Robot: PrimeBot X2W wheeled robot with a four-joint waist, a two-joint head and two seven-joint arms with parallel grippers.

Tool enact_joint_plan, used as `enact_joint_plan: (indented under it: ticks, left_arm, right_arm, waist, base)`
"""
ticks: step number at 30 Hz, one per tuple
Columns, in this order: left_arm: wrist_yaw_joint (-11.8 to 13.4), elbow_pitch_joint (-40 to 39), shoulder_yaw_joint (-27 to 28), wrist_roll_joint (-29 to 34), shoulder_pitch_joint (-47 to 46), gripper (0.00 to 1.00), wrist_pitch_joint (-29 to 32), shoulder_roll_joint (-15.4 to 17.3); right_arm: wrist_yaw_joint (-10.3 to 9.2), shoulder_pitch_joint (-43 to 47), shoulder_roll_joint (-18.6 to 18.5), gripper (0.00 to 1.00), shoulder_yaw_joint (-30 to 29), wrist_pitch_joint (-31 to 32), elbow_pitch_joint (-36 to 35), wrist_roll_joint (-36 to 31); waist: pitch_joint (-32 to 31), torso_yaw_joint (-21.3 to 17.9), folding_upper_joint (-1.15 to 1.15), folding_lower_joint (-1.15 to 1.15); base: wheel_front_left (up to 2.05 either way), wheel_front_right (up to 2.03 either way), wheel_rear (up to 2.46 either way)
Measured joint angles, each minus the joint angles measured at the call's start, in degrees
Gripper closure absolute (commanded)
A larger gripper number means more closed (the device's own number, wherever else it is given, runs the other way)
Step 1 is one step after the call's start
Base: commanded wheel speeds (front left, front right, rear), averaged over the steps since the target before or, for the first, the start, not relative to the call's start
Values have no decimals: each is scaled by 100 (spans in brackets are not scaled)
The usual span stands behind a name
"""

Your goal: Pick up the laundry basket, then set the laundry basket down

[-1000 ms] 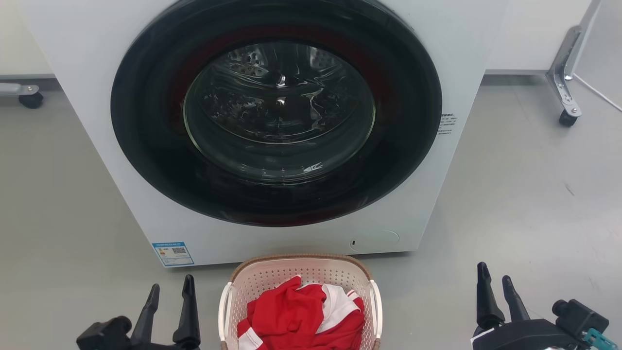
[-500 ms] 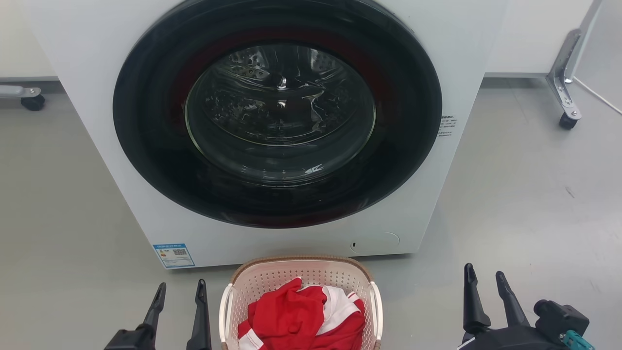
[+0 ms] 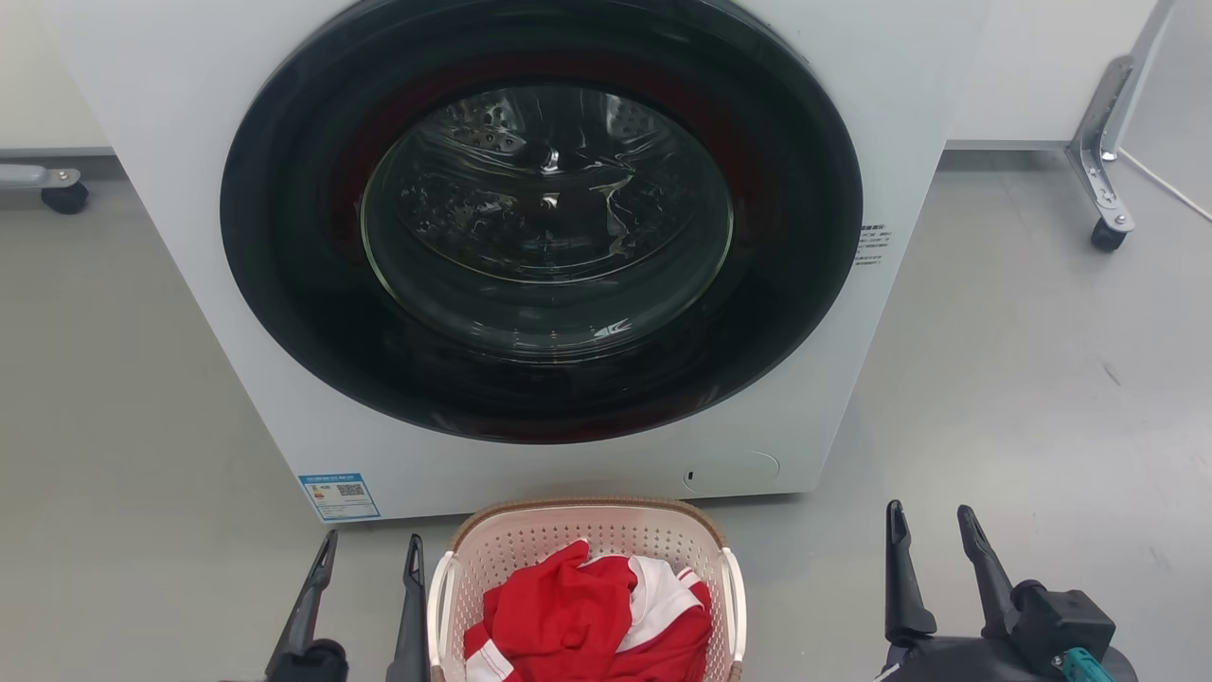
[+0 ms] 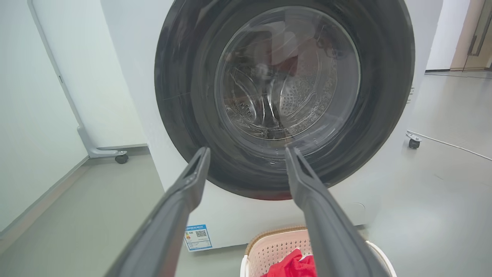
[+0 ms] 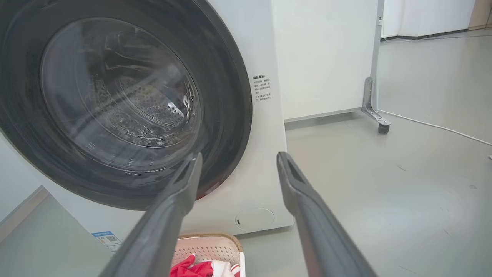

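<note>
Laundry basket (image 3: 587,532) on grey floor (image 3: 1023,398), just in front of front-loading washing machine (image 3: 909,114), door shut. Red-and-white garment (image 3: 568,606) lies inside basket. Left gripper (image 3: 371,559): fingers spread, nothing between them, inner finger just beside left handle (image 3: 432,606); contact not discernible. Right gripper (image 3: 930,530): fingers spread, empty, well apart from basket's right side.

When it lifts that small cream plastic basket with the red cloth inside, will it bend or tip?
The cream perforated plastic basket probably stays stiff: its moulded walls look rigid. Likely light: it holds a crumpled red-and-white garment. Gripped by one white side handle alone, it might tilt.
</note>
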Motion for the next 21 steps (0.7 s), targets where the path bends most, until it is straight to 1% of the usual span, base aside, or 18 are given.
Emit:
enact_joint_plan:
  ticks: [2, 21]
  left_arm:
    - [29, -32, -14, 143, 38, 0, -22, 1]
    - [29, -45, 93, 140, 83, 0, -22, -12]
  right_arm:
    - [-14, 2, -1, 0, 9, -31, -15, -125]
    - [-14, 3, -3, 0, -92, -31, -71, -191]
  waist:
    - [3, -1, 0, 0]
    - [16, -6, 0, 0]
  base:
    - [0, 0, 0]
    - [0, 0, 0]
